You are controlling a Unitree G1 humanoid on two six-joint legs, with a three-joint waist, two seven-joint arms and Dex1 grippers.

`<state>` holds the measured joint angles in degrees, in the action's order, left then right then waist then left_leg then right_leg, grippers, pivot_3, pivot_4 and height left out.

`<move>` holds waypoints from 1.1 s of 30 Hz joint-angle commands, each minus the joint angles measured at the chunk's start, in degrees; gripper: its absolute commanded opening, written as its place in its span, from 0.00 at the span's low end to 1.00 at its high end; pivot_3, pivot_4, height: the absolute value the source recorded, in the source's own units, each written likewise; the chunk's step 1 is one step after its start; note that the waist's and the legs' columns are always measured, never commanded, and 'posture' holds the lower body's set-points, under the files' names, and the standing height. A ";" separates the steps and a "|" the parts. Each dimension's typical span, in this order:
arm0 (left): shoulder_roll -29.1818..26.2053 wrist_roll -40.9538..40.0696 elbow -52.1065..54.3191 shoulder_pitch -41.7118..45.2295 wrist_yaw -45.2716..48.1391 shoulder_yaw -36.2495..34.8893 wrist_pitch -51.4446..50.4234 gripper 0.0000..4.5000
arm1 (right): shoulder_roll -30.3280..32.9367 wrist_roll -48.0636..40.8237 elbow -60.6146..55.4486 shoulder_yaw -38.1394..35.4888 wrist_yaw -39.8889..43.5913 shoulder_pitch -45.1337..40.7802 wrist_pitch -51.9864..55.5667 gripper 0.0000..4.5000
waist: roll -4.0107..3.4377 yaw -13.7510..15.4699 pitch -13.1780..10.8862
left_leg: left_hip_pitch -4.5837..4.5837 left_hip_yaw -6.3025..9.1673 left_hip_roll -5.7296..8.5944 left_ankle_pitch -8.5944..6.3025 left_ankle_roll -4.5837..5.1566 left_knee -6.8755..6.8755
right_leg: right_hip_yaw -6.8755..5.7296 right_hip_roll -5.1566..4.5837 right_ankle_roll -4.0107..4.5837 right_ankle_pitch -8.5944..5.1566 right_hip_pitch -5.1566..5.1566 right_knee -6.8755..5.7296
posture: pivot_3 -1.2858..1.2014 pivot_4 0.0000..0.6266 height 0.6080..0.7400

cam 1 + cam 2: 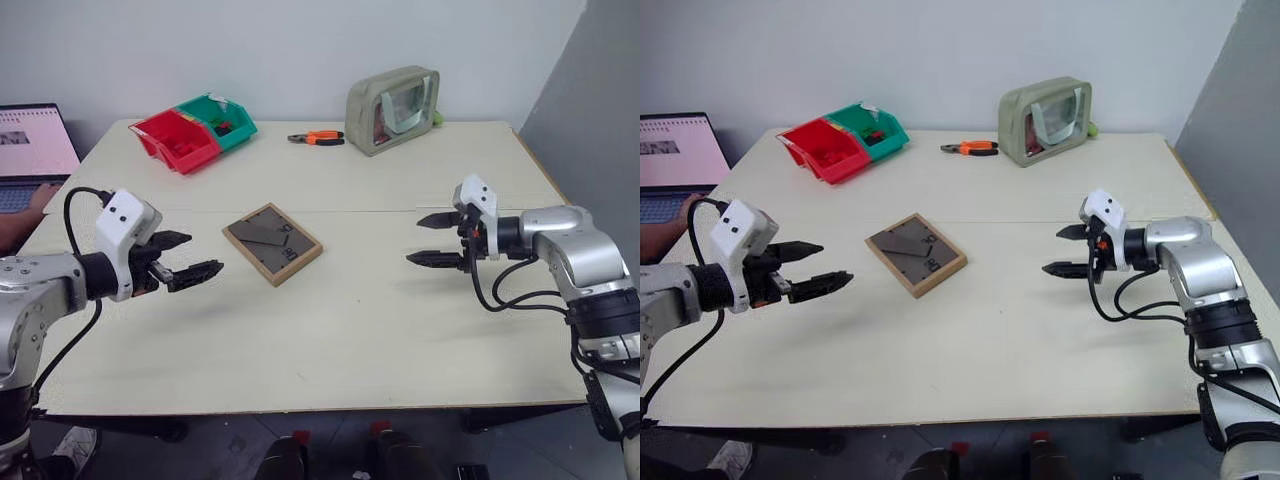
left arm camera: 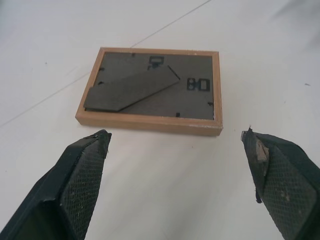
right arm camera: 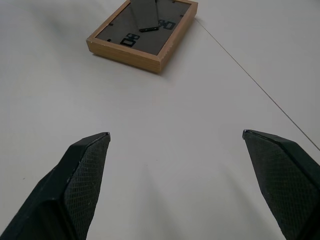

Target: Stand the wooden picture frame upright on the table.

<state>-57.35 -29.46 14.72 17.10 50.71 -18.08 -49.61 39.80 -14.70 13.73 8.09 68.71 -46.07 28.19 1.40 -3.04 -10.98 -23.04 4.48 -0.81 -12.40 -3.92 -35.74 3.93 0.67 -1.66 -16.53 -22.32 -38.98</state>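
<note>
I see the wooden picture frame (image 1: 272, 243) lying flat on the table (image 1: 350, 330), back side up, its dark panel and stand flap folded flush inside the light-brown border. It sits turned at an angle, just on the near side of the table's seam line.

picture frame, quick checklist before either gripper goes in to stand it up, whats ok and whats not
1. Wooden picture frame lies flat on the table, back panel and stand flap facing up: ok, easy to reach.
2. Frame standing upright: not ok, not yet done.
3. Left gripper open, holding nothing, pointed at the frame: ok.
4. Right gripper open, holding nothing, off to the frame's other side: ok.
5. Stand flap folded out: not ok, it lies flat against the back.
6. Pliers, bins and pouch sit well away at the table's far side: ok.
</note>
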 commanded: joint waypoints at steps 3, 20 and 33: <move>-0.10 -1.05 0.74 1.29 -0.47 -0.37 0.04 1.00 | -0.08 -0.29 -0.92 -1.27 0.07 -0.30 -1.20 0.99 | 0.01 -0.04 -0.01 | -0.01 0.00 0.00 0.00 0.00 0.00 | 0.00 0.00 0.16 0.09 -0.02 0.00 | 0.52 0.24 1.00; -0.85 -0.78 0.62 1.41 -1.46 -0.42 0.33 1.00 | -0.50 -0.41 -0.62 -1.47 -0.25 -0.77 -1.19 0.99 | 0.01 -0.06 -0.01 | -0.01 0.01 0.01 0.00 0.00 0.00 | -0.02 0.00 0.16 0.10 -0.01 -0.02 | 0.52 0.24 1.00; -0.28 1.84 -0.42 -1.06 -5.10 -2.20 1.96 1.00 | -3.12 1.95 3.10 -0.75 -2.61 -2.61 -4.55 0.99 | 0.01 -0.08 -0.01 | 0.00 0.00 0.00 0.00 0.00 0.00 | -0.01 0.00 0.18 0.11 -0.02 -0.03 | 0.52 0.24 1.00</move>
<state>-57.57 -28.86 13.69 16.28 47.56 -17.70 -48.87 37.31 -13.93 16.49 8.12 67.61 -46.71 26.01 1.40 -3.12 -10.99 -23.05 4.48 -0.81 -12.40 -3.92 -35.75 3.92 0.67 -1.49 -16.43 -22.33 -39.02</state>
